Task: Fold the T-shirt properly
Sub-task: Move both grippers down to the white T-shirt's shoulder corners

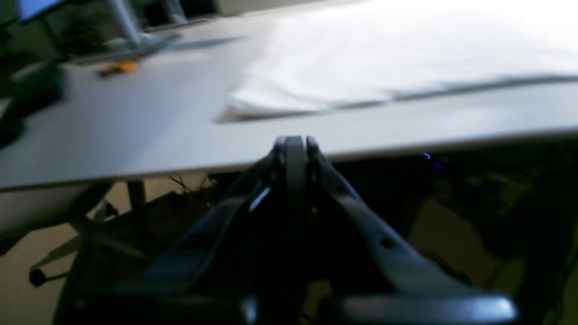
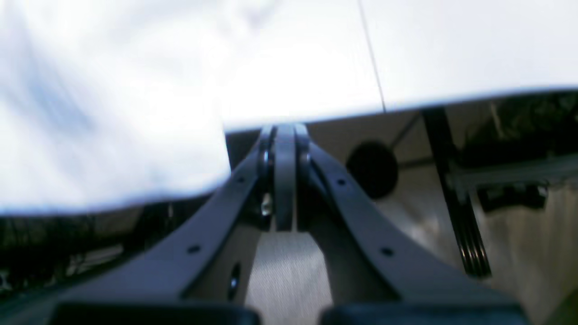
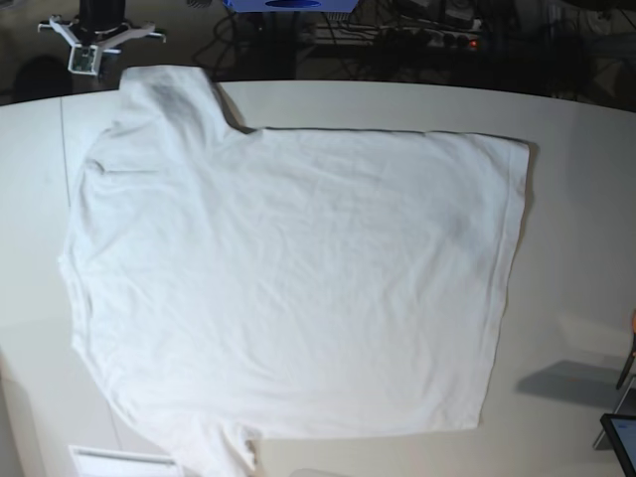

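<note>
The white T-shirt (image 3: 298,278) lies spread flat on the pale table (image 3: 576,248), its hem toward the right and one sleeve at the top left. Only my right arm shows in the base view. In the left wrist view my left gripper (image 1: 293,144) is shut on nothing, just off the table's edge (image 1: 135,153), with the T-shirt (image 1: 384,58) lying beyond it. In the right wrist view my right gripper (image 2: 284,133) is shut and empty at the table's edge (image 2: 451,45). The T-shirt (image 2: 90,113) is a blurred white mass to its left, reaching over that edge.
A small orange object (image 1: 119,67) and a metal stand (image 1: 131,27) sit at the table's far side. My right gripper is at the table's edge. A dark screen corner (image 3: 621,437) shows at lower right. Chair legs (image 1: 54,262) are under the table.
</note>
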Robot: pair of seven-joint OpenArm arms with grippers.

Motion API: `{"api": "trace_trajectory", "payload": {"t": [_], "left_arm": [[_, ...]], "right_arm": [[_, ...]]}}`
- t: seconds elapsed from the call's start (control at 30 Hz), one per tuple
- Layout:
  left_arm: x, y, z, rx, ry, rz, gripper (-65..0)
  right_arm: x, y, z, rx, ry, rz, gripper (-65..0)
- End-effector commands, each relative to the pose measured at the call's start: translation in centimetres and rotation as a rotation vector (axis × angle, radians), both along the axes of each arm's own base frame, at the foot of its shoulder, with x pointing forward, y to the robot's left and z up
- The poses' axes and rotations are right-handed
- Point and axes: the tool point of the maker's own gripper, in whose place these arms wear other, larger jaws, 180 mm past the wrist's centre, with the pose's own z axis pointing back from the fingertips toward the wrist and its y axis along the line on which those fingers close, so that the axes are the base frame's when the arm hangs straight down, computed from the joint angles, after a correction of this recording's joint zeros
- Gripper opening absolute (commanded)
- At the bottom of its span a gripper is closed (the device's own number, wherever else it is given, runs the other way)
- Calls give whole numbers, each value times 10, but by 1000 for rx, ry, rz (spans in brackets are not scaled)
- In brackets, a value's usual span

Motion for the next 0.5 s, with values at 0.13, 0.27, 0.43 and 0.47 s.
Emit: {"api": "trace_trajectory", "payload": {"t": [0.13, 0.27, 0.43, 0.47], "left_arm": [[17, 60, 3, 6, 73, 121, -650], [39, 76, 24, -8, 19, 120, -650], [65, 73, 49, -2, -53, 43, -650], [68, 71, 50, -8, -50, 39, -650]], "right_arm": [[32, 1, 30, -14, -101, 18, -650], [62, 18, 30, 47, -103, 96, -650], [78, 36, 24, 155, -79, 129, -650], [78, 32, 27, 193, -103, 99, -650]]}}
